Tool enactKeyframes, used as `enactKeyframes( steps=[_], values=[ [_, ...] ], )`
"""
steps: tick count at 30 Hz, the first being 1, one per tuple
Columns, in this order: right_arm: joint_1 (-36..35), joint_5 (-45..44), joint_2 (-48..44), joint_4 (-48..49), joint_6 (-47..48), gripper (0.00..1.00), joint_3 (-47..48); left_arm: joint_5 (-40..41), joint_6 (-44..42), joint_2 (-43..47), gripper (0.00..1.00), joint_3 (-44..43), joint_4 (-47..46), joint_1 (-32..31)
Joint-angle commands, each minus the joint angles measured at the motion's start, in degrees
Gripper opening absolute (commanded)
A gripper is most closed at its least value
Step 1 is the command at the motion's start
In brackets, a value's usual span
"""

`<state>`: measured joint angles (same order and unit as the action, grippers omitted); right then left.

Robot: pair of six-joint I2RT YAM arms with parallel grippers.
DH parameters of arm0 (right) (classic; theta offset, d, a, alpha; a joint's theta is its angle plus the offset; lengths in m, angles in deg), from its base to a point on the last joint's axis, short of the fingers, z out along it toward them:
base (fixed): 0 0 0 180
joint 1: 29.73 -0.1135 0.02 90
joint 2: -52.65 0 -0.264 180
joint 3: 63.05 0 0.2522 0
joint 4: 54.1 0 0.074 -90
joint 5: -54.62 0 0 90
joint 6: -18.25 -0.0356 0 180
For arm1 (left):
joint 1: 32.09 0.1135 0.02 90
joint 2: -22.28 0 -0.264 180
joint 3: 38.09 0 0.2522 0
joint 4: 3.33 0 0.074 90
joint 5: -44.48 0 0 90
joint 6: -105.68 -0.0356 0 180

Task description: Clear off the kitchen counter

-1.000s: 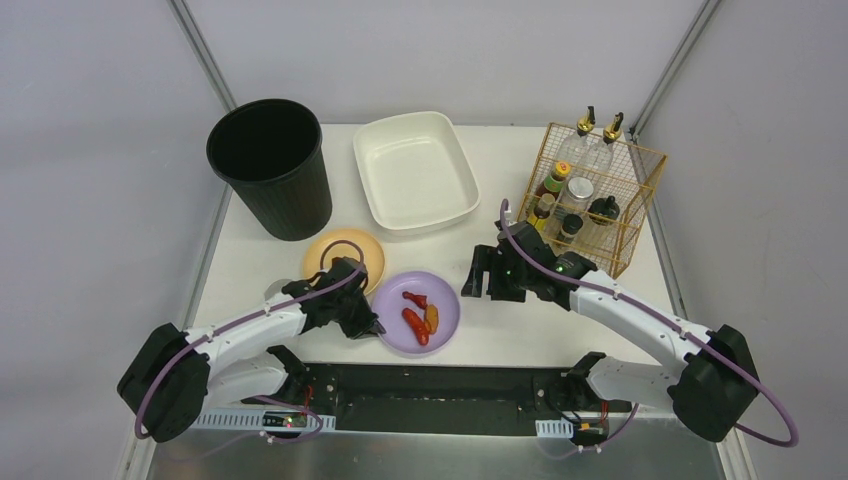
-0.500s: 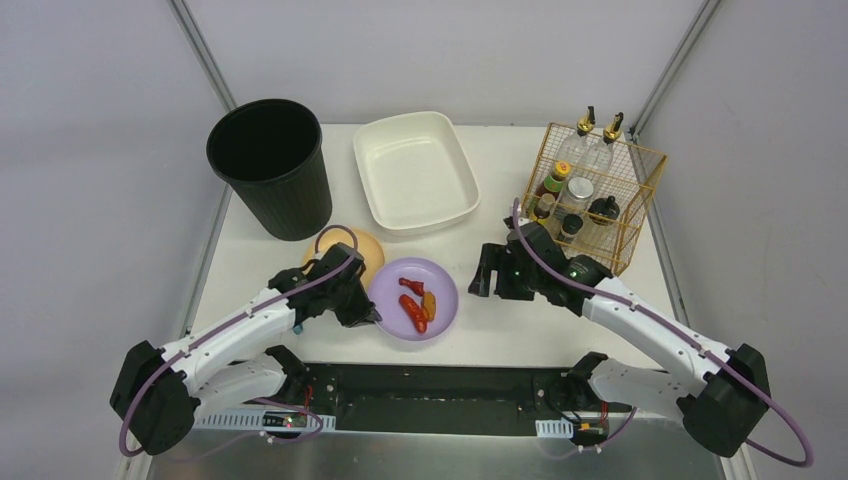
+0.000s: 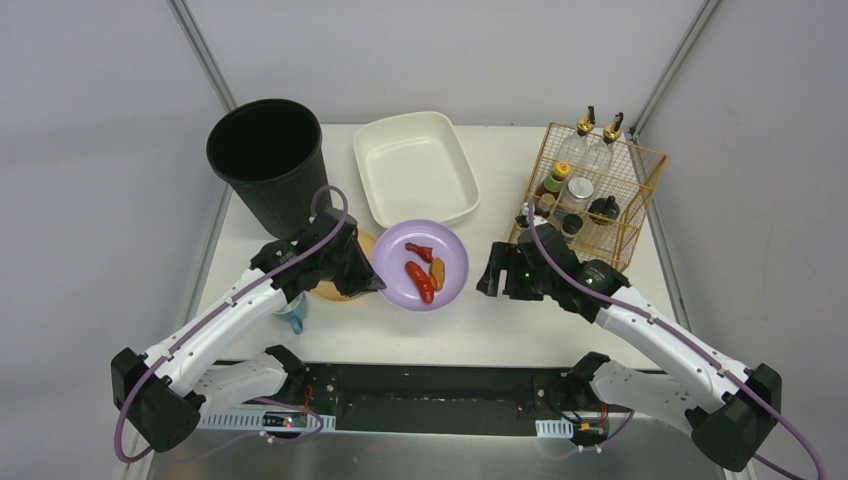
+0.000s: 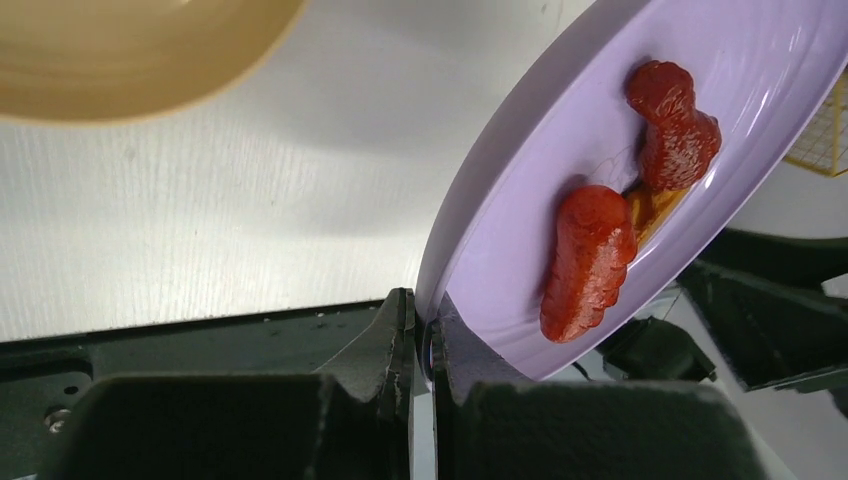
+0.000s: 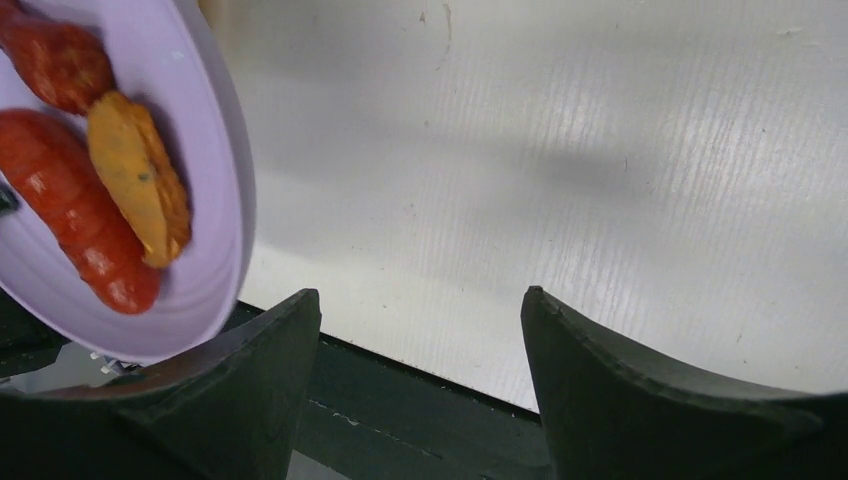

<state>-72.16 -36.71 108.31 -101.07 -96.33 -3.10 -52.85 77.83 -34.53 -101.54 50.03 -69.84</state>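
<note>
The kitchen counter [image 3: 480, 325] is seen white and flat, a black rail [image 3: 440, 385] along its 6 o'clock edge. The black bin [image 3: 268, 165] is set at its 11 o'clock corner, at 10 o'clock from the purple plate [image 3: 452, 262] and nearer the left arm [image 3: 230, 320]. The plate is pinched by its rim in the left gripper [image 4: 422, 335] and tilted clear of the counter. The right gripper [image 5: 420, 330] is spread wide, empty. A red sausage, a red drumstick-shaped piece and an orange piece [image 5: 140, 190] are carried on the plate.
</note>
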Motion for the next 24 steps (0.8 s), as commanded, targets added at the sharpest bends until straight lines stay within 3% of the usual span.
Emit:
enactKeyframes(
  steps=[1, 7, 14, 24],
  values=[
    [-0.2, -2.0, -3.2, -2.5, 0.2, 0.77, 2.5, -2.2, -5.2, -2.5, 0.0, -8.1, 1.6, 4.8],
    [-0.3, -0.9, -4.9, -3.5, -0.8, 0.77, 1.3, -9.3, -11.0, -8.0, 0.0, -19.8, 5.6, 15.8],
    [-0.3, -0.7, -7.0, -2.9, -2.0, 0.77, -1.0, -15.0, -15.6, -15.1, 0.0, -33.0, 9.1, 23.8],
    [-0.3, 0.3, -7.4, -2.2, -2.4, 0.77, -2.7, -17.9, -19.5, -23.0, 0.0, -49.6, 12.7, 35.2]
  ],
)
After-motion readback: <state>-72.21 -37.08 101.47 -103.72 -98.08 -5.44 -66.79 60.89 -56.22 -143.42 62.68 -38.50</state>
